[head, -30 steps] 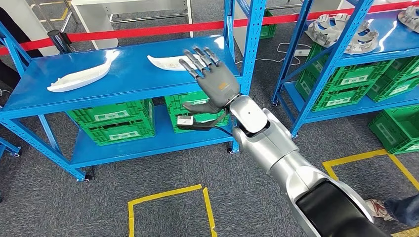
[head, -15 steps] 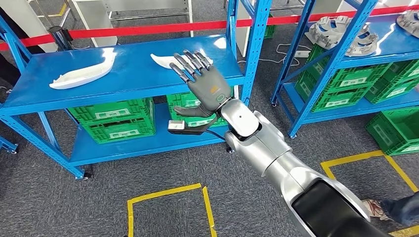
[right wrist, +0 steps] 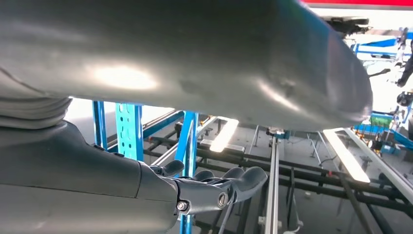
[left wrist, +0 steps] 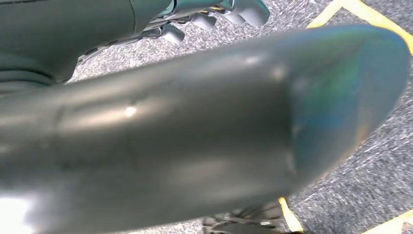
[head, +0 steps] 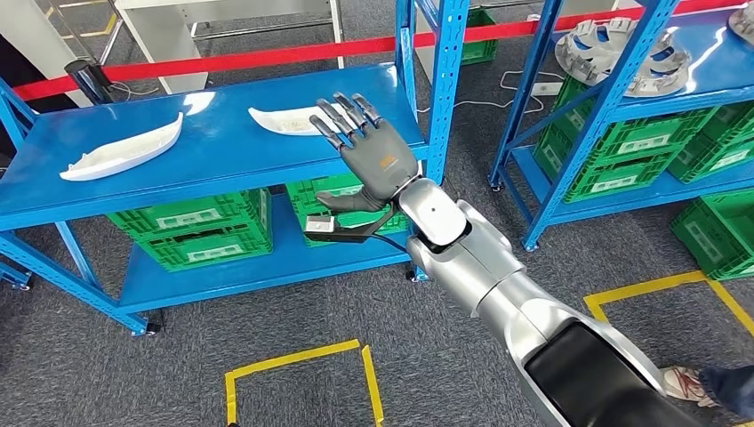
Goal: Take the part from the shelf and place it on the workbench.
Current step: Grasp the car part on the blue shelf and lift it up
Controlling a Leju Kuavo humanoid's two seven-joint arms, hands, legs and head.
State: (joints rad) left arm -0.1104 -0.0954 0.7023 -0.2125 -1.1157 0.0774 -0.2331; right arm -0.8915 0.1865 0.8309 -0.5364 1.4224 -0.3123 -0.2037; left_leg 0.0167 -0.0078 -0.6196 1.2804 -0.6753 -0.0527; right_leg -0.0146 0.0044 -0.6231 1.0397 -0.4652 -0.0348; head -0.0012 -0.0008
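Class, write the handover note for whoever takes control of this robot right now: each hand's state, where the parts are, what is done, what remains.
Right hand: raised in front of the blue shelf, fingers spread, holding nothing.
Left hand: seen over the carpet in its wrist view; open or shut cannot be told.
Parts: the nearer white part lies on the top shelf board just beside the right hand's fingertips; a second white part lies further along the same board.
Done: reach toward the shelf only.
Left: grasp a part, lift it off, carry it to the workbench and set it down.

The right hand (head: pixel 378 151) partly hides a white part (head: pixel 283 120).
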